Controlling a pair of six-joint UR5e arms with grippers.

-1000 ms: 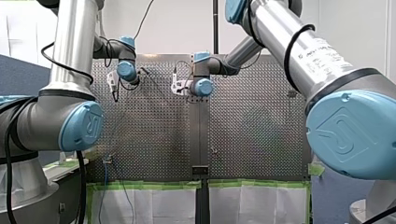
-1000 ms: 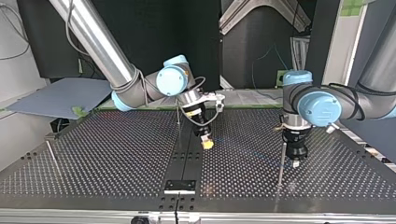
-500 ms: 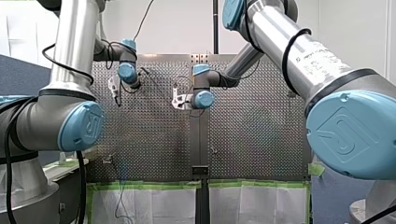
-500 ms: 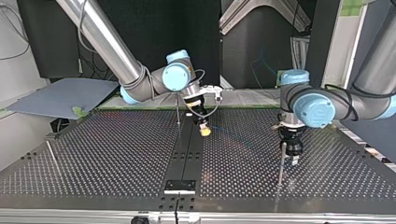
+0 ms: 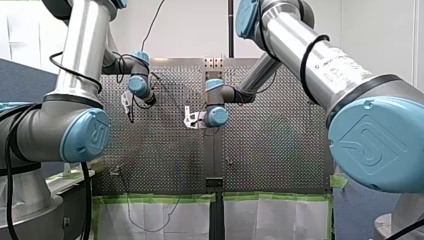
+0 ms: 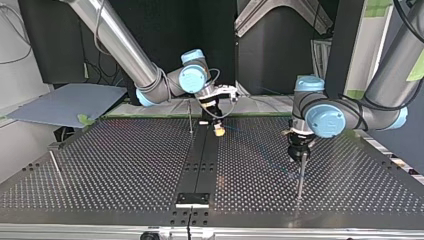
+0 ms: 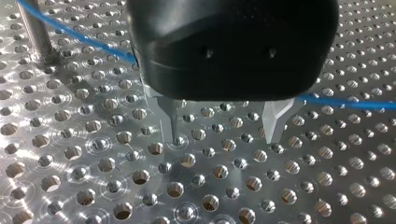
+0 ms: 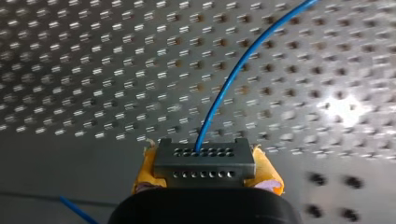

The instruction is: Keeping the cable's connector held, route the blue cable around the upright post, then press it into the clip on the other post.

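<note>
Yellow-padded, my right gripper [image 8: 205, 171] clamps the dark grey connector [image 8: 204, 159] toward the arm-side edge of the table [image 6: 100, 165]; thin blue cable [image 7: 93, 39] runs past, perhaps touching, the steel upright post [image 7: 36, 28]; my left gripper [image 7: 223, 128] gapes.

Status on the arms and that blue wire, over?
Right tool shut on connector. Left tool open, empty. Blue cable trails past post beside left tool.

Thin upright posts [image 6: 301, 175] stand on the perforated table [image 6: 125, 165]

Silver arms [image 5: 82, 45], blue joint caps [image 5: 86, 136]
</note>
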